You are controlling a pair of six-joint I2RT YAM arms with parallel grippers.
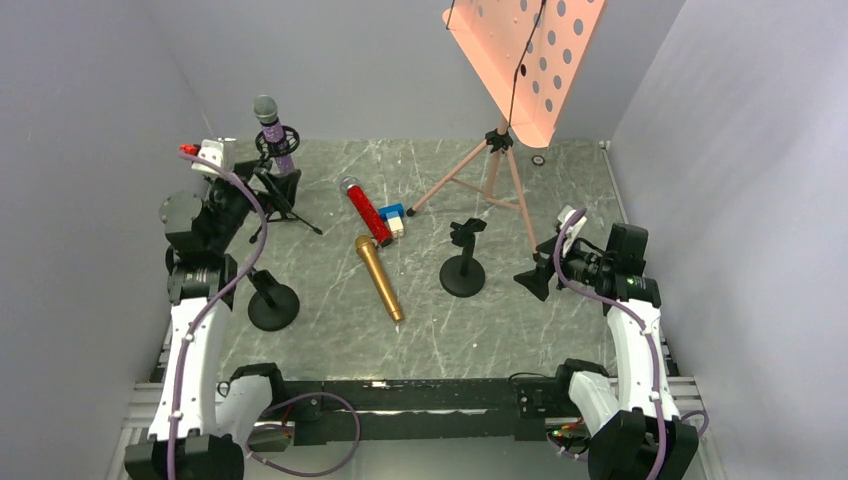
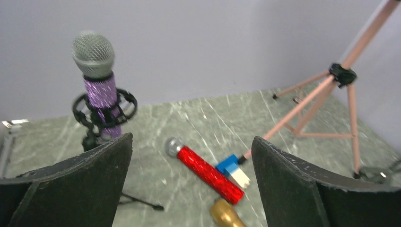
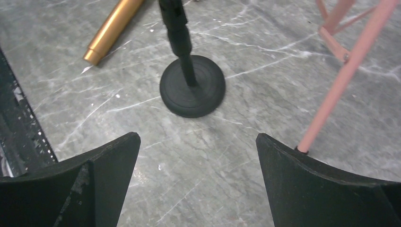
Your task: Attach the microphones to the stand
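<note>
A purple microphone (image 1: 275, 135) with a silver mesh head stands upright, clipped in the black ring mount of a small tripod stand (image 1: 280, 190) at the back left. The red microphone (image 1: 366, 210) and the gold microphone (image 1: 380, 278) lie flat mid-table. Two black round-base stands hold nothing, one at the left front (image 1: 273, 305) and one in the middle (image 1: 462, 272). My left gripper (image 2: 191, 138) hangs open, facing the red microphone (image 2: 208, 174) from a distance. My right gripper (image 3: 198, 135) is open above bare table, just short of the middle stand's base (image 3: 191, 90).
A small blue-and-white block (image 1: 393, 219) lies against the red microphone. A pink music stand (image 1: 525, 60) rises at the back right, and its tripod legs (image 1: 505, 185) spread close to my right gripper. Grey walls close in both sides.
</note>
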